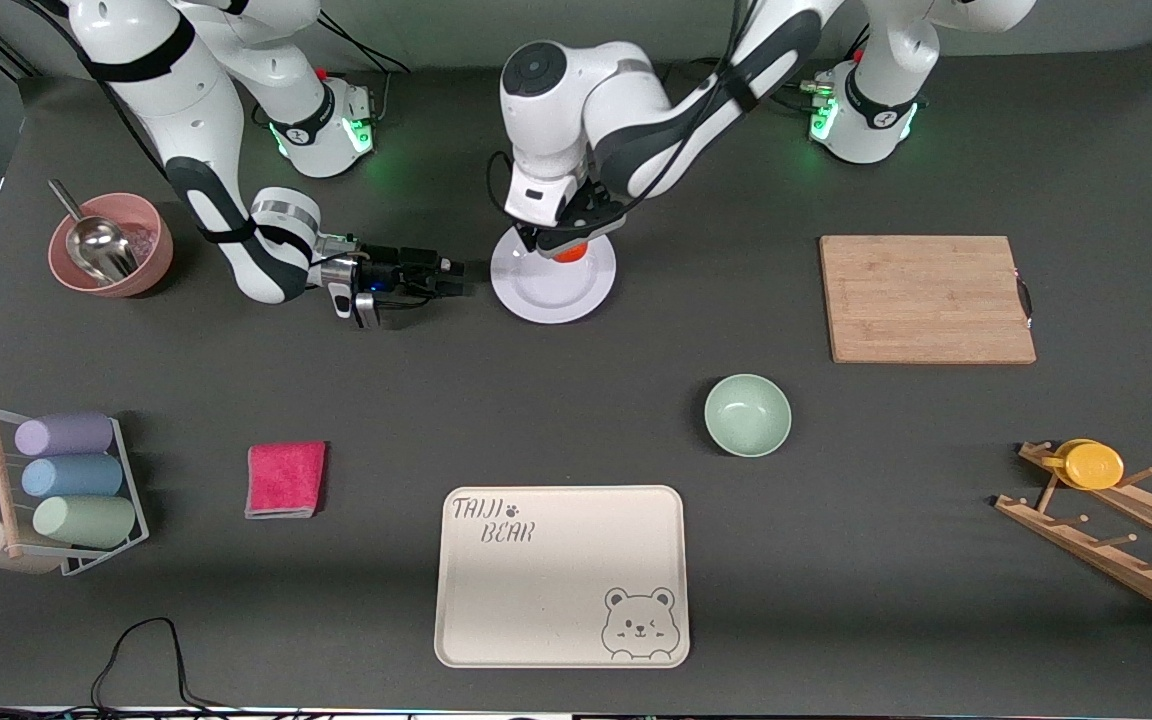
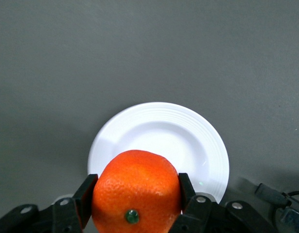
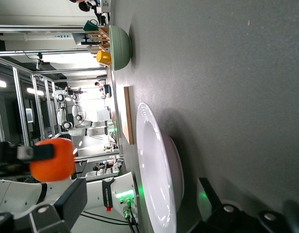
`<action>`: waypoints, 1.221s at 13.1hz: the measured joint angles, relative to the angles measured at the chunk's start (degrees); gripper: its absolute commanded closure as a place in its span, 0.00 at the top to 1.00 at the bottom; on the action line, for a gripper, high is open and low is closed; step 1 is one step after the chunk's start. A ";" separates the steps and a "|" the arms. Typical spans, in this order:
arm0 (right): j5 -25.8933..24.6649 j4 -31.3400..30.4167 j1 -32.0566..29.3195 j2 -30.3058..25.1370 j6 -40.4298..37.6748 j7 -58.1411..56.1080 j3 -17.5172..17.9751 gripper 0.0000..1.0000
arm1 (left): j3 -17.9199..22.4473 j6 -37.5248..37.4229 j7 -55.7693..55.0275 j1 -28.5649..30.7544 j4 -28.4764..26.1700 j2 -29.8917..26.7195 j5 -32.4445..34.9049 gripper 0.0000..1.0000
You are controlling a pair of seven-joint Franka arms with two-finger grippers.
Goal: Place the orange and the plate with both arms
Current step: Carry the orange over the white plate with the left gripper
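Your left gripper (image 1: 568,243) hangs over the plate (image 1: 553,290), clamping the orange (image 2: 137,191); your right gripper (image 1: 448,277) lies low beside it on the dark table (image 1: 576,420), fully open.

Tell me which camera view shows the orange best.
The left wrist view: the orange fills the foreground, clamped between the left gripper fingers above the plate. The front view shows only a sliver under the gripper; the right wrist view shows it from the side, partly covered.
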 measured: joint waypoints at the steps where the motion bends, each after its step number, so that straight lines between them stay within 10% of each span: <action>1: 0.74 0.24 0.51 0.52 0.00 0.00 0.00 1.00 | 0.03 0.89 -1.92 -0.74 0.25 2.16 2.19 0.00; 13: 5.89 1.30 4.51 0.76 3.75 0.01 -0.01 1.00 | 10.43 9.82 -11.07 -12.22 0.94 10.54 8.13 0.00; 14: 6.28 1.25 4.75 0.63 4.04 0.01 -0.01 1.00 | 10.53 9.83 -11.09 -12.25 1.02 10.53 8.13 0.35; 15: 6.70 1.20 4.91 0.57 4.17 0.01 -0.01 1.00 | 10.62 9.83 -11.09 -12.25 1.17 10.53 8.14 0.97; 16: 6.84 1.18 4.94 0.55 4.20 0.01 -0.01 1.00 | 10.69 9.82 -11.09 -12.24 1.31 10.53 8.18 1.00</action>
